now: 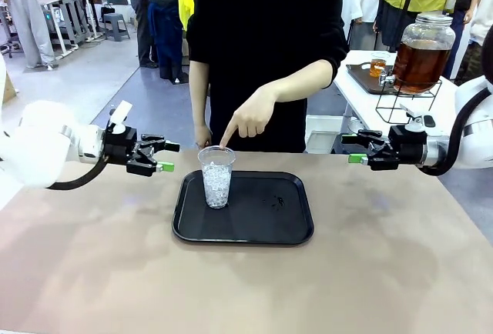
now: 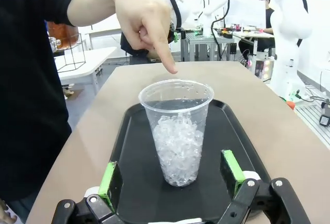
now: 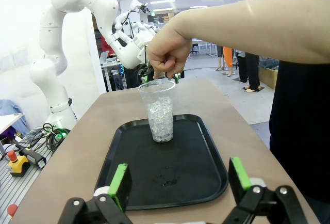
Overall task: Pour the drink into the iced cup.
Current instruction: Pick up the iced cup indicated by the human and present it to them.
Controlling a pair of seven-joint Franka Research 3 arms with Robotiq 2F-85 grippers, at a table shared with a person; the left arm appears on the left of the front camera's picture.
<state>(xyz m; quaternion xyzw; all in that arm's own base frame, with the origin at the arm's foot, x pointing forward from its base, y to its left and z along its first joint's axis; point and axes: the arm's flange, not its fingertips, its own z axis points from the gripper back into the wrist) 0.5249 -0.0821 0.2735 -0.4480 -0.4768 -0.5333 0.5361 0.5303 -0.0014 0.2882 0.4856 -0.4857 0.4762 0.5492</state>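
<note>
Clear plastic cup [image 1: 216, 176] of crushed ice upright on left part of black rectangular tray [image 1: 262, 226], tan table [image 1: 77, 272]. Person's hand [image 1: 250, 118] points finger down at cup rim. We see our left gripper [image 1: 169, 157] and right gripper [image 1: 351, 149] spread wide, holding nothing, either side of tray. Amber drink [image 1: 420, 66] sits in big glass spigot jar [image 1: 433, 32] on white side table [image 1: 358, 107], far right.

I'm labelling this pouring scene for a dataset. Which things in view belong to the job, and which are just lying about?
Job: iced cup on the black tray; person's hand pointing at its rim; amber drink in the spigot jar on the side table; left pincer and right pincer, open, empty.
Lying about: small amber glass beside the jar; dark specks on the tray.
</note>
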